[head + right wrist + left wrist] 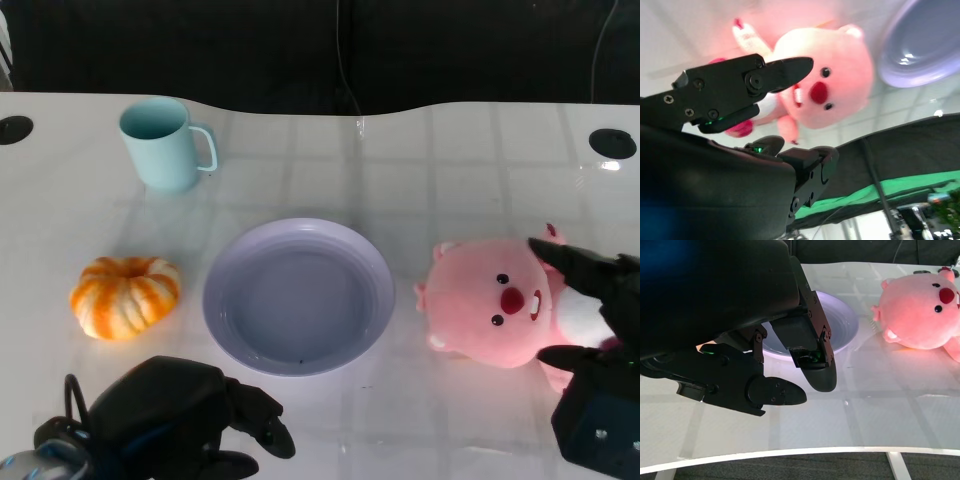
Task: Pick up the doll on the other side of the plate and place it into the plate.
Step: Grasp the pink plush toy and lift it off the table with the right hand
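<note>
A glossy white worktop (450, 160) is spread across the scene, with a dark backdrop behind its far edge. At its middle a lavender plate (225, 300) is set, shallow and with nothing in it. To the right of the plate, just beside its rim but apart from it, the pink doll (495, 315) is lying on its back with its face turned up and its head toward the plate; its body and limbs trail off to the right under the right robot hand (590, 330). That hand is seen open, its fingers spread over and around the doll's far-right side with nothing yet gripped; whether a fingertip is already touching the plush cannot be told. The left robot hand (190, 415) is held low at the near left, its fingers loosely curled in and nothing held in them. A light blue mug (165, 145) is stood at the far left, and an orange-and-white pumpkin (125, 297) is placed left of the plate. The doll is judged to be light, soft and easily squashed, with a fuzzy surface unlikely to slip; it is probably best taken around the narrower body or across the round head, where a firm squeeze can be given without harm.
</note>
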Robot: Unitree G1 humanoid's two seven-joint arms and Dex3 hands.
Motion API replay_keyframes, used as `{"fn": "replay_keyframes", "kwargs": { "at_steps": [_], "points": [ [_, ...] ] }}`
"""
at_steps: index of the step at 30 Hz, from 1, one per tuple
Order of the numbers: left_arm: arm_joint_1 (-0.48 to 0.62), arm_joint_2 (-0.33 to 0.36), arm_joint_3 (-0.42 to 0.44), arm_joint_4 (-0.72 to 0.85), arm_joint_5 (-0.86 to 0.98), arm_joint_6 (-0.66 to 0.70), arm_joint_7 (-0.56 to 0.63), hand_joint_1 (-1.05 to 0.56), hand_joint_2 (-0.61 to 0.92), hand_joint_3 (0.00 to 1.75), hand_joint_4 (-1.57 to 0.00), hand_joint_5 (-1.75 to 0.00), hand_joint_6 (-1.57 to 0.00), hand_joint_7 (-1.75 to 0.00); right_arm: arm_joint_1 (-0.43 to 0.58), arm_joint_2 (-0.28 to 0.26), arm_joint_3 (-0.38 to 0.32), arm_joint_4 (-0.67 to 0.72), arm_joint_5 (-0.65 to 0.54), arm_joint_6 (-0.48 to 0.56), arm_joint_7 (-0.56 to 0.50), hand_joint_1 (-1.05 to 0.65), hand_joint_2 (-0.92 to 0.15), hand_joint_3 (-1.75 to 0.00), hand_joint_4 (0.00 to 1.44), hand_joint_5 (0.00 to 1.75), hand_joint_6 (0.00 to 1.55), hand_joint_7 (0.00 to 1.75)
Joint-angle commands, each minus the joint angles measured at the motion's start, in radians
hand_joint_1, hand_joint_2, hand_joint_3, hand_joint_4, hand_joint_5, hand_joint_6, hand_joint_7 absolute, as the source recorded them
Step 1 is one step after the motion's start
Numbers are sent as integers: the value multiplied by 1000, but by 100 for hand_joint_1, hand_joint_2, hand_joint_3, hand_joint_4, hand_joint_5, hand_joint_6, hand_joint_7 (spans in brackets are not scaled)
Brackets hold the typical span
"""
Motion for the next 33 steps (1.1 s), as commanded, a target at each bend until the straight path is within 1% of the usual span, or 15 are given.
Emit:
{"fn": "replay_keyframes", "kwargs": {
  "at_steps": [1,6,13,18,22,26,28,33],
  "points": [
    [-9,10,0,5,4,2,-2,-24,92,26,-77,-116,-97,-25,-19,-19,9,-4,-43,50,30,-59,-90,-1,1,28,14,0],
    [-10,6,-7,-1,6,1,2,-24,92,27,-77,-116,-98,-25,-41,-38,45,30,-99,69,63,-61,-89,0,1,32,19,2],
    [-5,3,-8,-7,0,-6,4,-24,92,26,-79,-119,-98,-24,-99,-35,82,110,-125,101,105,-60,-89,0,1,37,23,3],
    [1,6,-8,-23,9,3,-3,-24,92,26,-78,-119,-98,-24,-167,-18,112,229,-124,117,106,-57,-89,0,2,37,24,2],
    [5,6,-6,-30,8,6,-5,-24,92,25,-79,-120,-99,-24,-224,-7,135,326,-121,128,101,-58,-91,-1,3,35,25,2],
    [16,6,-4,-39,10,5,-1,-24,92,25,-79,-120,-99,-24,-277,18,148,446,-97,120,63,-58,-92,0,11,29,29,2],
    [25,7,-3,-50,12,12,-5,-24,92,25,-78,-120,-99,-23,-302,27,157,499,-88,124,57,-58,-92,-1,12,27,29,1],
    [40,12,7,-78,-4,24,-18,-24,92,26,-78,-121,-99,-23,-366,37,182,588,-83,132,51,-59,-92,-2,18,24,33,2]
  ]
}}
